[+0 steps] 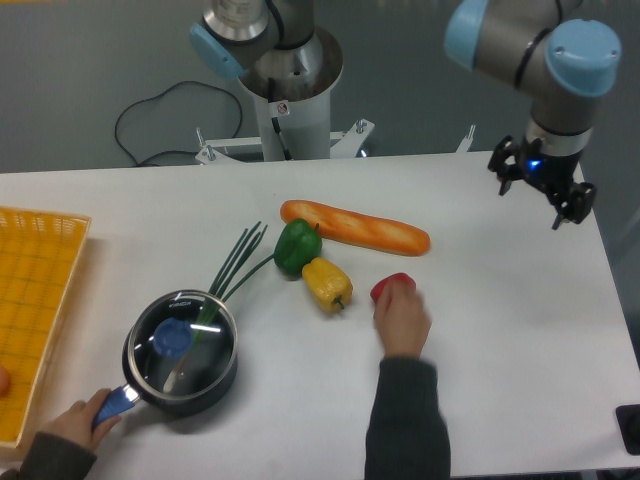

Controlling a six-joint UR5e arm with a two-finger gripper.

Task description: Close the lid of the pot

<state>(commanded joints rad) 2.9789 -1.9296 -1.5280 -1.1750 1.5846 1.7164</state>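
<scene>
- The lid (pixel 180 336) sits closed on the pot (pixel 205 378), at 8 o'clock on the surface (pixel 520 340).
- The gripper (pixel 541 198), at 2 o'clock, hangs open, holding nothing.
- A hand (pixel 402 318) covers the red pepper (pixel 388 286).

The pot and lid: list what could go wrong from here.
1. A person's hand grips the pot's blue handle, so the pot may shift during any approach.
2. A second hand covers the red pepper mid-table, in the likely path of the tool, which hangs open at the far right edge; contact is a risk.
3. The lid already appears to sit on the pot, so pressing down could tip it.
</scene>
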